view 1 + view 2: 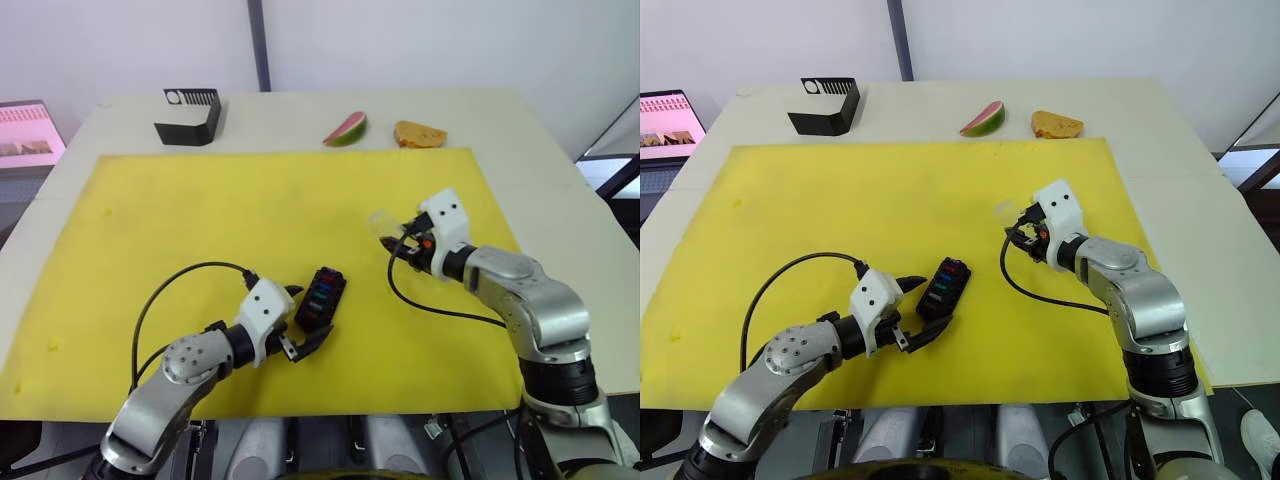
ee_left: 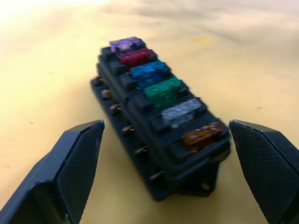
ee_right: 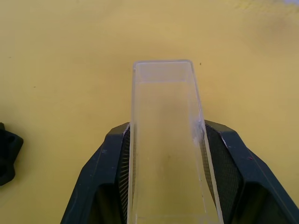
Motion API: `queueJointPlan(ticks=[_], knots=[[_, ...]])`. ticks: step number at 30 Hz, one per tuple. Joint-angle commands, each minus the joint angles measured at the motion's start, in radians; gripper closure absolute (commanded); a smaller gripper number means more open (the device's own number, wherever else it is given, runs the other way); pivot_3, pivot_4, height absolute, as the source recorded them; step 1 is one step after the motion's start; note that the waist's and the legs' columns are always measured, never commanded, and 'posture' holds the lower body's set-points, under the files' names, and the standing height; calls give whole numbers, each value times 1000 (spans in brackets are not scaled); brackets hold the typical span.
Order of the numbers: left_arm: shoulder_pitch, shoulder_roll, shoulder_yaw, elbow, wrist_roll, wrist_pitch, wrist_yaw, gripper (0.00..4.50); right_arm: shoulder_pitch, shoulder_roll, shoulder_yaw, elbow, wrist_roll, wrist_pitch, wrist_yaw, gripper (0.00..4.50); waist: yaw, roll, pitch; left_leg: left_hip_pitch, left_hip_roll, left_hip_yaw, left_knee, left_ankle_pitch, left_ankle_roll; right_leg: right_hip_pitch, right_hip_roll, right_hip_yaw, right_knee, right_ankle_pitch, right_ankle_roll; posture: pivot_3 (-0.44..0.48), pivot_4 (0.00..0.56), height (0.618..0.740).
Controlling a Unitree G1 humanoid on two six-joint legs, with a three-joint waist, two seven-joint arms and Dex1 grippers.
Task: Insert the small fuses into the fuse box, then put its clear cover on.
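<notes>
clear cover (image 3: 164, 154): near end cut off | fuse box (image 2: 159, 126): seemingly blurred

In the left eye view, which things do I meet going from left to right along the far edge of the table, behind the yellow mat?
Laptop → black box → watermelon slice → bread.

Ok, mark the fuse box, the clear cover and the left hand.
fuse box (image 2: 161, 116): left wrist view, top face.
clear cover (image 3: 166, 140): right wrist view, inner floor.
left hand (image 1: 302, 345): left eye view, between fingertips.
</notes>
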Motion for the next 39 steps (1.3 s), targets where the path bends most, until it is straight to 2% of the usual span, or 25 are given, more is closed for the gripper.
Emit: queueJointPlan(ticks=[1,12,23,30,38,39], knots=[[16,-32,-15,-55,3,26,50,0,-3,-12,-26,-47,10,-3,-6,2793,1,0,0,0,0,0,0,0,0,0,0,0,0,0,0,0,150,740],[-11,-66,-32,1,107,3,133,0,-23,-24,-17,-26,13,-8,0,2793,1,0,0,0,0,0,0,0,0,0,0,0,0,0,0,0,150,740],[-20,-24,38,7,59,-39,49,0,-27,-33,-21,-36,23,-13,4,2793,0,0,0,0,0,0,0,0,0,0,0,0,0,0,0,0,150,740],[16,-68,24,-9,69,0,101,0,-33,-29,-12,-32,24,-20,1,2793,1,0,0,0,0,0,0,0,0,0,0,0,0,0,0,0,150,740],[-24,-110,7,67,97,-27,127,0,-48,-30,-5,-22,23,-22,1,2793,1,0,0,0,0,0,0,0,0,0,0,0,0,0,0,0,150,740],[-31,-112,10,81,104,-44,126,250,-57,-36,-5,-23,22,-20,3,2793,1,0,0,0,0,0,0,0,0,0,0,0,0,0,0,0,150,740]])
